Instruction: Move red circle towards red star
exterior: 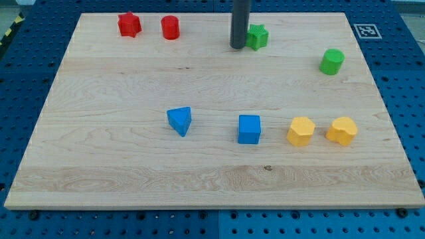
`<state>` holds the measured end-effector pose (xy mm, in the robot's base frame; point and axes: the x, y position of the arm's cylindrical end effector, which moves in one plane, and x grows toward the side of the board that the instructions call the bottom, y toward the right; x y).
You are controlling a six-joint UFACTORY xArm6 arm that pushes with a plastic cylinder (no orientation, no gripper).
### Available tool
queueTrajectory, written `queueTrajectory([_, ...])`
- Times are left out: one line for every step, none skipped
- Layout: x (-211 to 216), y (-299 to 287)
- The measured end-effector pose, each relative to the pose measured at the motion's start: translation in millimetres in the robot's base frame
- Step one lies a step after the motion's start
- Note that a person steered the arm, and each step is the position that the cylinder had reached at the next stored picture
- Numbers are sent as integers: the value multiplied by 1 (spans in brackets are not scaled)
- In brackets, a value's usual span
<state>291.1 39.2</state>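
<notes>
My tip (238, 46) sits on the wooden board (99, 166) near the view's top edge, a little right of centre, the dark rod rising straight out of the top of the frame. No claw on this rig, so nothing released, clenched or grasped; the rod simply ends in the tip, which rests on bare wood. Just beside my tip, to the view's right, is the green star (257, 36); I cannot tell whether rod and star touch, they look at most a sliver apart. The red circle (170, 28), a short cylinder, stands well to the view's left of my tip and slightly higher in the view. The red star (129, 25) lies further left again, beyond the circle, the two near each other with a strip of bare wood between them. To the view's right of my tip and a little lower is the green cylinder (331, 61), well apart from it. Below my tip, across a wide stretch of board, runs a loose row: the blue triangle (180, 121) down and to the left, the blue cube (250, 129) almost straight below, then the yellow hexagon (301, 131) and the yellow heart-like block (342, 131) down to the right, those two near each other. The board rests on a blue perforated table (405, 99).
</notes>
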Motion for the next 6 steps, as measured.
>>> queueTrajectory([-9, -18])
queueTrajectory([-25, -51])
queueTrajectory([-34, -85])
queueTrajectory([-40, -113])
queueTrajectory([-41, -139])
queueTrajectory([-33, -140])
